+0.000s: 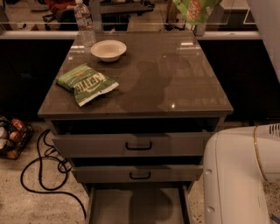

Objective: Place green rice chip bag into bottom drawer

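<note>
— Above the cabinet's far right corner, what is that bright green thing?

— That is the green rice chip bag (196, 9). It hangs in the air over the back edge of the tabletop (175, 83), touching nothing on it. Its upper part is cut off by the top of the view.

— And the tool?

— It does not show. It lies beyond the top of the view, above the bag, so I cannot tell whether it is wide, narrow or clamped on the bag. Only a white length of the arm (264, 30) shows, to the right of the cabinet's back corner, and the robot's white body (238, 175) bulks at the cabinet's front right.

— Where is the bottom drawer?

— The bottom drawer (135, 205) is the lowest part of the cabinet's front. It is pulled out, and a plain grey floor shows inside. The top drawer (131, 144) and the middle drawer (135, 174) above it each stand slightly out and carry a black handle.

— What else sits on the tabletop?

— A duller green Kettle bag (86, 83) lies flat near the left edge. A white bowl (108, 49) stands behind it, and a water bottle (84, 22) stands upright at the back left corner.

— And on the floor?

— A black cable (41, 170) loops to the cabinet's left, with a basket (11, 138) of small items beyond it.
</note>
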Tool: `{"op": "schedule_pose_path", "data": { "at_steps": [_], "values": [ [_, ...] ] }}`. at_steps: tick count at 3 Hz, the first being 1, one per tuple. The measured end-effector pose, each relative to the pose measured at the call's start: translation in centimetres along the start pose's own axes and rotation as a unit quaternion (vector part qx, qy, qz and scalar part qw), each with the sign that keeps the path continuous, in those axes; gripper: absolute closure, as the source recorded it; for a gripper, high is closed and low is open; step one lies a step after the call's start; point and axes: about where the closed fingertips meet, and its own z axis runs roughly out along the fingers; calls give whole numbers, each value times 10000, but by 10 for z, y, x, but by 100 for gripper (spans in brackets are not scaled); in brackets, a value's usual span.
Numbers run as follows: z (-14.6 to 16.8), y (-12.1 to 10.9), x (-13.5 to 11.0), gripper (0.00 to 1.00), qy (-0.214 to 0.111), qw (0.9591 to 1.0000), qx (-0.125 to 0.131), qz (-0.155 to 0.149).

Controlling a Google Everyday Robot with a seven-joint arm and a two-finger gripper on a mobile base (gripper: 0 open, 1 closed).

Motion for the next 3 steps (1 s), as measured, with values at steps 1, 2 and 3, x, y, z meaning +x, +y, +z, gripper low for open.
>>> {"op": "schedule_pose_path", "data": {
  "at_steps": [1, 2, 3],
  "values": [
    [4, 3, -2, 20, -34, 10000, -58, -12],
    [10, 7, -3, 0, -70, 9999, -134, -34],
    [10, 7, -3, 0, -70, 9999, -135, -34]
  ]
}}
